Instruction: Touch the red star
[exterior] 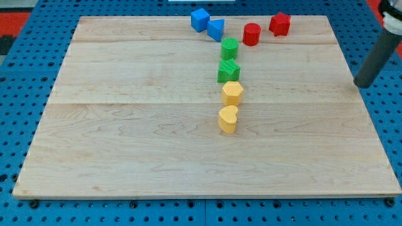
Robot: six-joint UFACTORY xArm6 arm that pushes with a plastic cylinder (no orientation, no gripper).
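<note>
The red star [280, 24] sits near the board's top edge, right of centre. A red cylinder [252, 34] stands just to its left and slightly lower. My rod comes in from the view's upper right, and my tip [362, 84] is at the board's right edge. The tip is well to the right of and below the red star, and touches no block.
Two blue blocks [200, 19] [216, 29] lie at the top centre. Below them runs a column: a green cylinder [229, 48], a green star [228, 71], a yellow hexagon [232, 93] and a yellow heart [228, 119]. The wooden board [125, 125] rests on a blue pegboard table.
</note>
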